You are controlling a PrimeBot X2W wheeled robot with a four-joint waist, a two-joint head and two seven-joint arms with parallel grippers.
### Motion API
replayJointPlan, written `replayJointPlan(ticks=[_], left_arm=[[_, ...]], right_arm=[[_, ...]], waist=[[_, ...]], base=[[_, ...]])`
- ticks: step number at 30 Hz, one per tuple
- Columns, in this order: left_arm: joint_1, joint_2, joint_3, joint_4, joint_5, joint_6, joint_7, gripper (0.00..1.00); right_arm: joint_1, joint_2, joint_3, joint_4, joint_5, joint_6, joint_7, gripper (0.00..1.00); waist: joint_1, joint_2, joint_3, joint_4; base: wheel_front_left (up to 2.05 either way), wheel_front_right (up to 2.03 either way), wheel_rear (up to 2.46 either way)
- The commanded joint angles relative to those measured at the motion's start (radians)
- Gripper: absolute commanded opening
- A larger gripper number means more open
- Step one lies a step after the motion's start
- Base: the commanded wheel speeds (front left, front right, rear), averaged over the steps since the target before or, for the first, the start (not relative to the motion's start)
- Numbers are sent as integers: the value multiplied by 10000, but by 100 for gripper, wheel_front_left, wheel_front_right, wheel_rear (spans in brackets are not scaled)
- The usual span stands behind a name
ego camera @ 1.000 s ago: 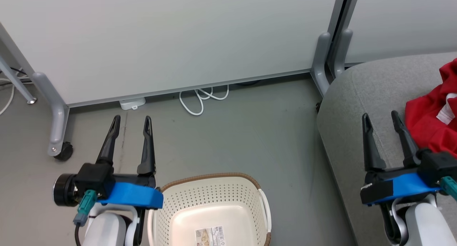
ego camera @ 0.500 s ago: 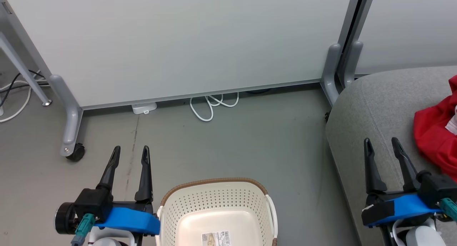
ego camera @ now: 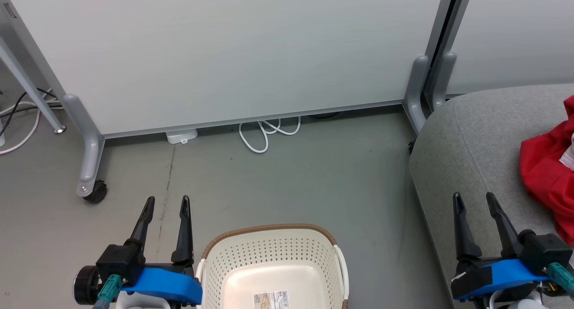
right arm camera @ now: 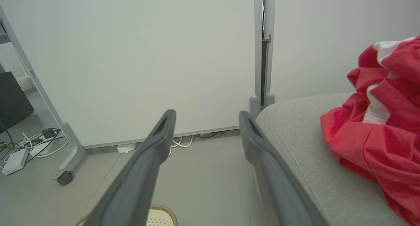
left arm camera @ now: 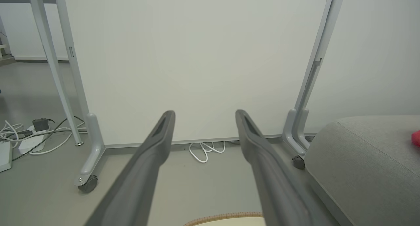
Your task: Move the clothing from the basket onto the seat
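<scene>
Pale partition panels (ego camera: pixel 251 53) on grey metal legs close off the back of the room, and a grey floor (ego camera: pixel 314 174) runs from them toward the robot. At the right, the seat (ego camera: pixel 475 138), big, rounded and covered in light grey woven fabric, bulks up from the floor. The clothing (ego camera: pixel 545 170) lies heaped on it toward its right side, bright red with white stripes showing in the right wrist view. The basket (ego camera: pixel 269 230) sits on the floor well apart from the seat, and its cream bottom shows a barcode label (ego camera: pixel 271 298). The left end effector (ego camera: pixel 167 200) hangs over the floor just beside the basket's left rim, its two dark fingers spread wide with nothing between them. The right end effector (ego camera: pixel 473 197) hovers over the seat, near the clothing but clear of it, fingers likewise wide apart and holding nothing. A white cable (ego camera: pixel 264 136) loops at the foot of the panels, and a small black caster (ego camera: pixel 96 192) stands at the left leg.
</scene>
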Motion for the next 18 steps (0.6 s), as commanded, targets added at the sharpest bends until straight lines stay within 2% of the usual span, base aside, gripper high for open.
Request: replayJointPlan(ticks=[1,14,15,18], left_arm=[[49,-13,-6,14,-33,-83,-29,100],[20,-13,-36,229,-25,-87,-29,100],[2,-4,-48,219,-19,-13,0,0],[180,-6,-82,469,-26,-8,34,0]], right_arm=[[142,21,12,3,61,1,-2,100],[114,22,16,117,156,1,-2,100],[62,4,19,105,134,0,0,0],[113,35,16,377,141,0,6,0]], waist=[[0,-1,-6,7],[0,-1,-83,74],[0,-1,-85,75],[0,-1,-87,76]], base=[[0,0,0],[0,0,0],[0,0,0],[0,0,0]])
